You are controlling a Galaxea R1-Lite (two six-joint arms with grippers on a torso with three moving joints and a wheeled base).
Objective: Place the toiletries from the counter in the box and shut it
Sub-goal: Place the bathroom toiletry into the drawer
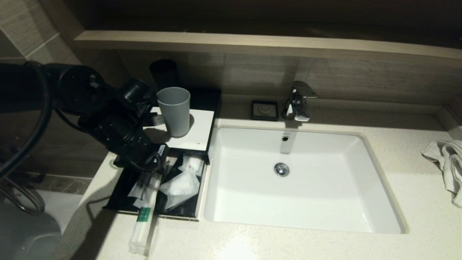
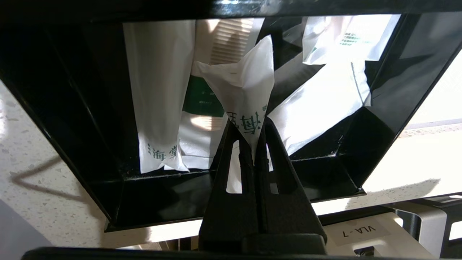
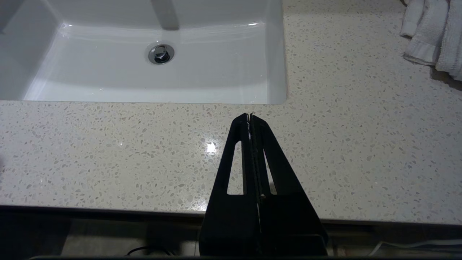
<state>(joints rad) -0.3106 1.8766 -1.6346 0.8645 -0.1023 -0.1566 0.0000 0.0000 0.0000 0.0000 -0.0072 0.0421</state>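
Observation:
A black open box (image 1: pixel 117 196) stands on the counter left of the sink, with several white packets (image 1: pixel 180 186) in it. My left gripper (image 1: pixel 158 160) hangs over the box's far end. In the left wrist view it (image 2: pixel 249 124) is shut on the corner of a white packet with green characters (image 2: pixel 245 83), held above the box (image 2: pixel 54 119). This long toothbrush packet with a green band (image 1: pixel 142 224) sticks out over the box's front edge. My right gripper (image 3: pixel 249 117) is shut and empty over the counter in front of the sink.
A grey cup (image 1: pixel 174 112) stands on a white panel (image 1: pixel 198 135) at the box's far end, with a black cup (image 1: pixel 164 74) behind. The sink (image 1: pixel 306 180), faucet (image 1: pixel 297 103), soap dish (image 1: pixel 264 110) and a towel (image 1: pixel 447 166) lie to the right.

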